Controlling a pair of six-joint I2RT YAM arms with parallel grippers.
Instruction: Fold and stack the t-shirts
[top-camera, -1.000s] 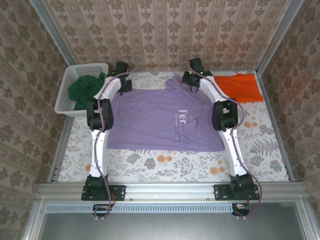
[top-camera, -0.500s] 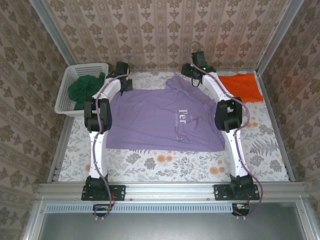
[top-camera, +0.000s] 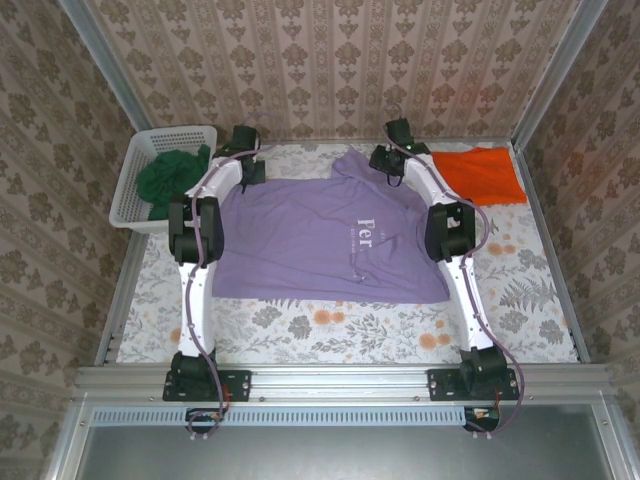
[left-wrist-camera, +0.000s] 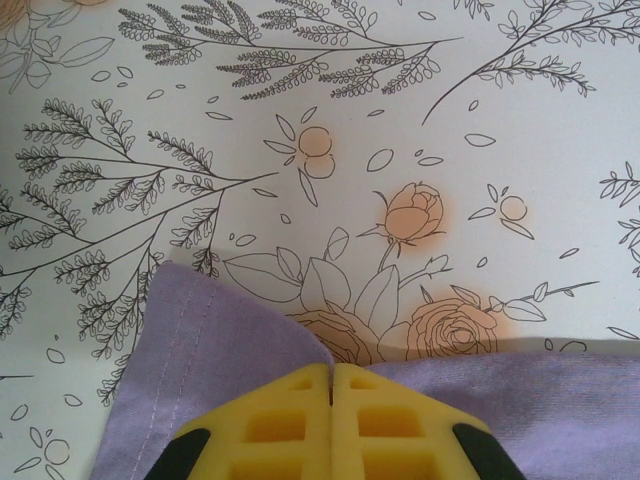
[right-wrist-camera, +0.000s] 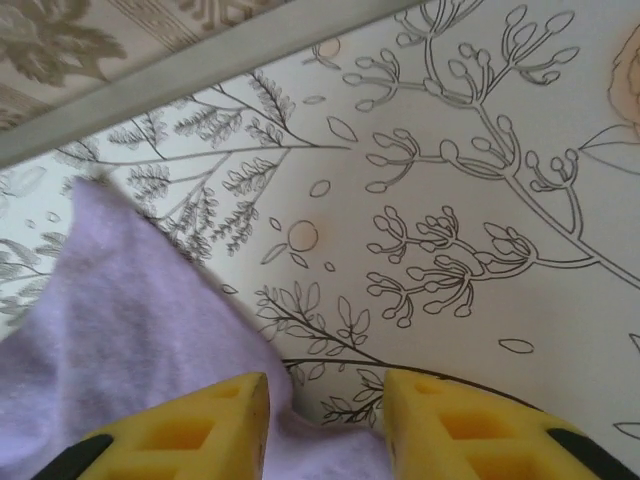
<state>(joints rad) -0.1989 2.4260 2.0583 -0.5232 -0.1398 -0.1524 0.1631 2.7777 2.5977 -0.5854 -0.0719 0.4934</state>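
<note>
The lilac t-shirt (top-camera: 310, 235) is spread flat across the middle of the counter (top-camera: 330, 325), lettering up, in the top view. This is evidently so that it can be folded from its far edge. The orange t-shirt (top-camera: 485, 175) lies by itself at the upper right, well apart from the lilac one, and may be judged the start of the stack. The dark green t-shirt (top-camera: 170, 178) is bunched in the white basket (top-camera: 133, 165) at the upper left and has not yet been taken out.

Both arms are stretched to the far edge of the lilac cloth, one at each top corner, so that the edge could be lifted evenly.

In the left wrist view, the left hand (left-wrist-camera: 332, 372) is seen at the bottom centre with its yellow fingers (left-wrist-camera: 275, 420) closed tight against each other. The cloth's hem dips to a notch at the tips, so the corner is judged to be pinched there.

In the right wrist view, the right hand (right-wrist-camera: 325, 400) is held with its fingers apart, low over the counter. A tongue of lilac cloth lies in the gap between them, but nothing is gripped yet.

The step in hand is judged to be securing this second corner. Until that is done, a lift would drag the shirt askew.
</note>
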